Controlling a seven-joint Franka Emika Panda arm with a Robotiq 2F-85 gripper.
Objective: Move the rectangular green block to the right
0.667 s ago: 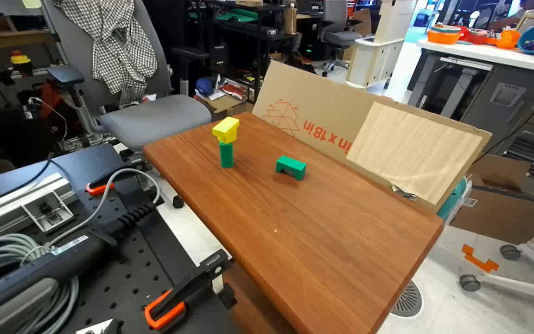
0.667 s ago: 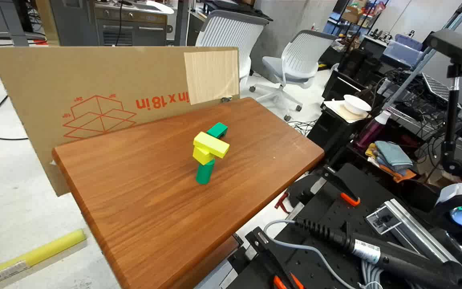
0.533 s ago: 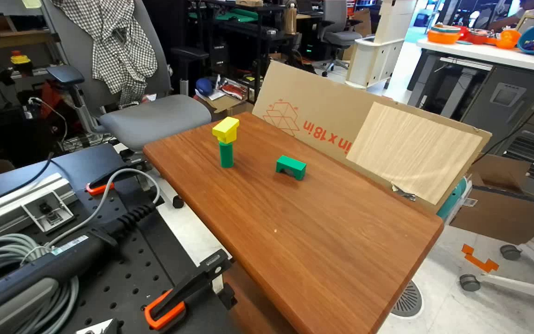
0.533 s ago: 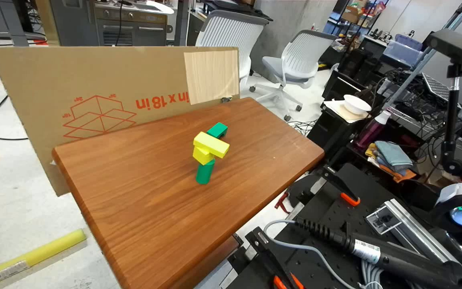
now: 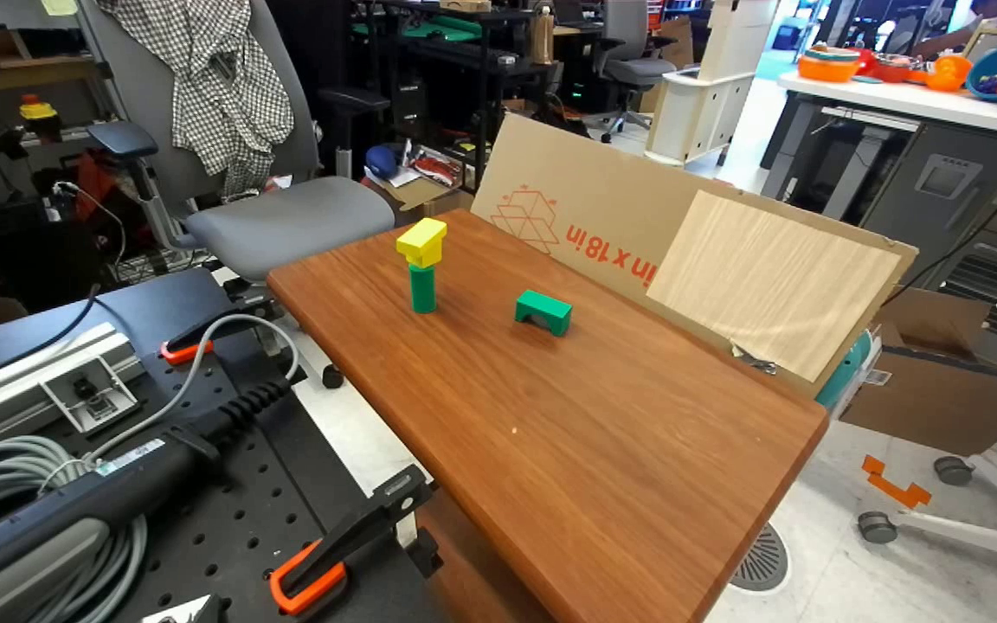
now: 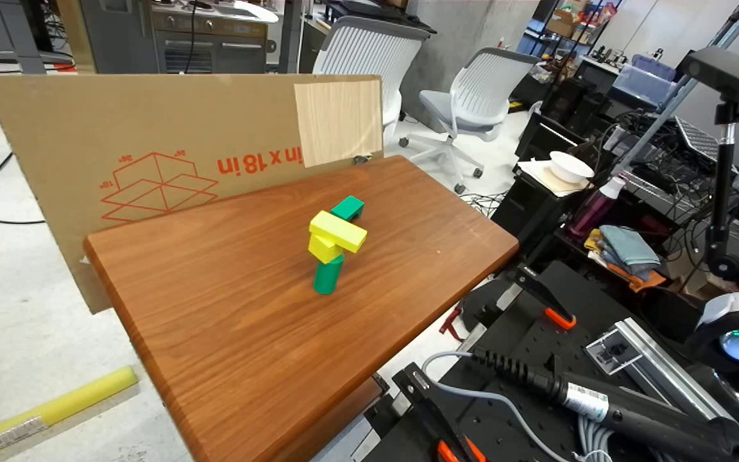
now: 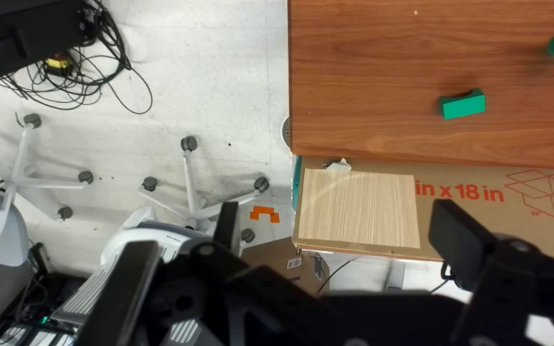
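Green block (image 7: 464, 105) rests on desk (image 5: 585, 424), notch down, apart from yellow-topped stack (image 6: 326, 249). Tool (image 7: 339, 225) spread, pinching nothing. Low sweeping approach might clip overhanging yellow bar (image 6: 339, 231) and topple stack; off-centre pinch might twist block free.

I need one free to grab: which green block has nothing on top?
The rectangular green block, arched underneath; the green cylinder has yellow blocks stacked on it.
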